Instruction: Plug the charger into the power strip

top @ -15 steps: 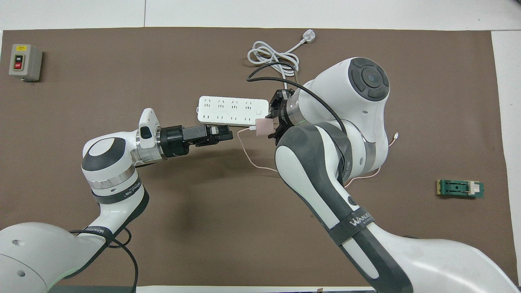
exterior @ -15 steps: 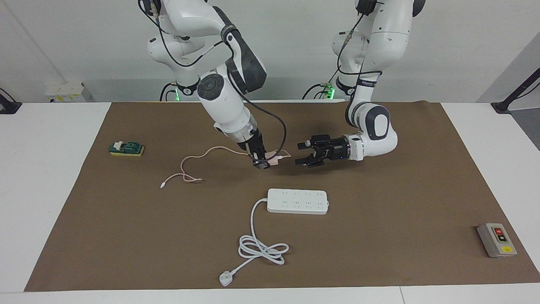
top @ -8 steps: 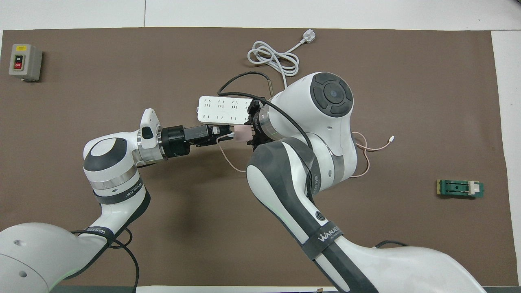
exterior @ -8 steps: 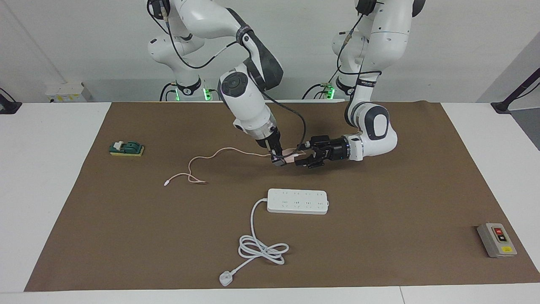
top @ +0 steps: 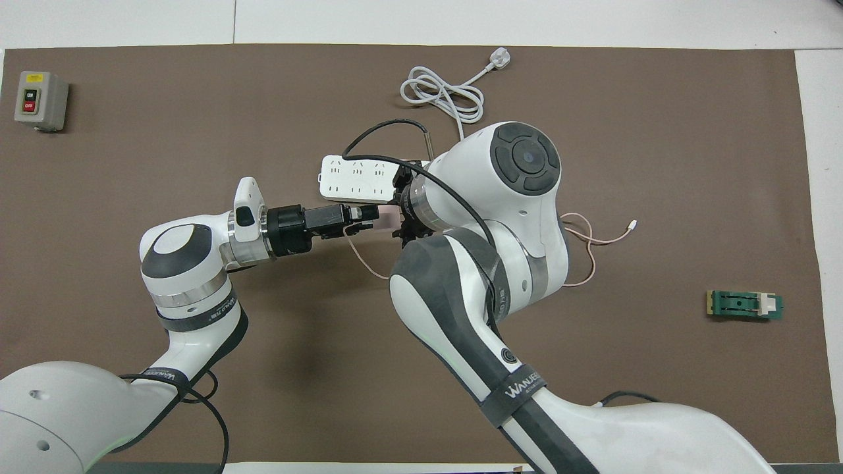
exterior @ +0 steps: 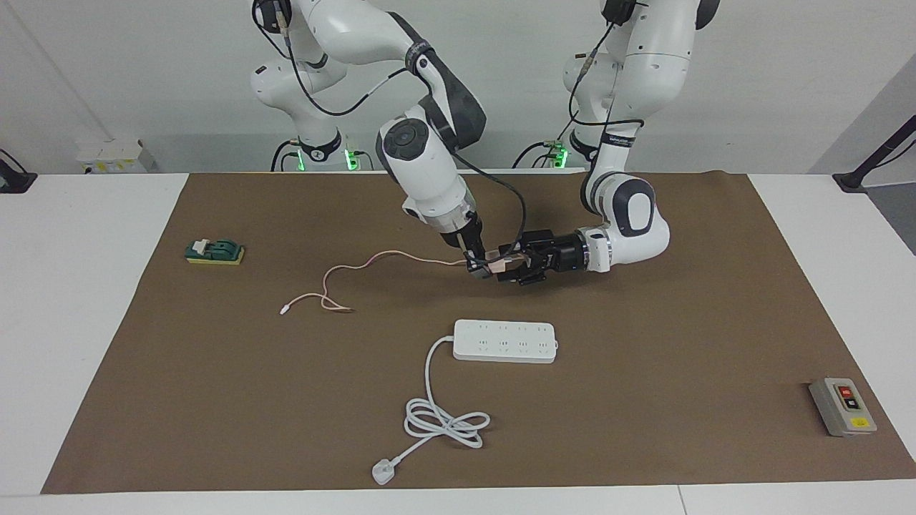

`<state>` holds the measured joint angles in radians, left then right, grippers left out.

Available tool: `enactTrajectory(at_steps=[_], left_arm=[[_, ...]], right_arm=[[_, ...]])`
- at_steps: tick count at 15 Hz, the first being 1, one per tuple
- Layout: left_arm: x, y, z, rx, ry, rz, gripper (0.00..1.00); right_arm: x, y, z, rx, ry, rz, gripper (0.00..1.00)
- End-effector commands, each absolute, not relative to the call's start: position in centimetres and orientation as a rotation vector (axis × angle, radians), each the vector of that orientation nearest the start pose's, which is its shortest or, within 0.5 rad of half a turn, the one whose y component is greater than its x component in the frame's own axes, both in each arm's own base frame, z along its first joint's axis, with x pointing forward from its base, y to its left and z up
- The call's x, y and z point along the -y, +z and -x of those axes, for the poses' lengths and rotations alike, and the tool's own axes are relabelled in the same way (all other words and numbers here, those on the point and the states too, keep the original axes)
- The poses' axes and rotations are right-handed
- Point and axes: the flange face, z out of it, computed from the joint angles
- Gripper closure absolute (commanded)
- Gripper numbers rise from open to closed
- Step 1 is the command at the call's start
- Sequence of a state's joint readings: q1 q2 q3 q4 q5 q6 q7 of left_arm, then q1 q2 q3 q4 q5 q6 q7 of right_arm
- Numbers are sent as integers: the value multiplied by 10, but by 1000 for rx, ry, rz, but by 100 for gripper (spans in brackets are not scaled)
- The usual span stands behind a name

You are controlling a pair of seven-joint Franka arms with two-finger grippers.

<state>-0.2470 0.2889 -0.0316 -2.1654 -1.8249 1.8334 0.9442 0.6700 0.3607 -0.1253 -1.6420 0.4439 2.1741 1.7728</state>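
Charger (exterior: 496,264), a small pale pink cube with a thin pink cable (exterior: 372,259), hangs in the air between two robot grippers, over bare brown mat nearer to the robots than the power strip (exterior: 505,341). The right gripper (exterior: 478,269) reaches down from above with its fingers clamped on the cube. The left gripper (exterior: 517,266) comes in level from the side with its fingers spread apart around the cube's other end, seemingly ready to take it over. The cable trails from the cube down to the counter toward the right arm's end, curling into loose loops and ending in a small white connector (exterior: 285,310).

The cube is probably light and rigid, with smooth faces that could slip, so flat opposite sides are the best hold, leaving the prong face free. The limp cable will drag and tug slightly.

The power strip is long, flat and white, with two rows of sockets, lying on the mat. Its thick white cord (exterior: 445,420) coils away from the robots to a white plug (exterior: 383,472).
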Motion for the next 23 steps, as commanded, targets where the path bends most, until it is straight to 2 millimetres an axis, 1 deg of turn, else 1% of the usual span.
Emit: enactTrajectory(at_steps=[1,3,5,6,7,9,10,11,12,13,15,16,17,18,19,20,21,22,23], left_arm=[[230,297,-516,-30,108,-1634,0],[232,298,-516,-24,107,-1634,9],[235,299,-515,-19,104,-1633,24],[235,299,-514,-19,102,-1632,30],[235,299,-514,-19,102,-1629,41],[234,299,-514,-18,101,-1626,56],[234,300,-513,-16,99,-1622,69],[234,300,-513,-17,98,-1620,77],[232,299,-513,-21,97,-1620,92],[231,299,-512,-23,94,-1618,100],[233,301,-511,-12,98,-1616,100],[233,311,-511,12,133,-1624,100],[230,313,-509,5,145,-1637,100],[228,318,-510,-2,158,-1648,100],[227,320,-511,-2,162,-1649,100],[225,325,-512,-3,170,-1647,100],[224,328,-512,-7,171,-1647,100],[223,335,-513,-18,173,-1650,100],[220,343,-514,-32,184,-1660,100]], right_arm=[[-380,430,-570,-1874,325,2105,100],[-380,430,-570,-1873,323,2103,100],[-380,429,-571,-1873,320,2101,100],[-379,429,-572,-1872,318,2099,100],[-379,429,-572,-1874,318,2098,100],[-379,429,-572,-1872,318,2099,100],[-379,429,-572,-1874,319,2096,100],[-378,429,-572,-1873,318,2098,100],[-379,429,-572,-1874,319,2096,100],[-379,429,-572,-1874,319,2096,100],[-377,429,-573,-1877,319,2093,100],[-375,429,-575,-1878,316,2093,100],[-373,429,-576,-1881,317,2089,100],[-372,430,-576,-1882,316,2086,93],[-371,431,-577,-1884,313,2085,81],[-370,430,-577,-1884,312,2087,65],[-370,430,-578,-1886,312,2087,42],[-369,430,-578,-1889,312,2082,1],[-369,430,-578,-1887,309,2085,0]])
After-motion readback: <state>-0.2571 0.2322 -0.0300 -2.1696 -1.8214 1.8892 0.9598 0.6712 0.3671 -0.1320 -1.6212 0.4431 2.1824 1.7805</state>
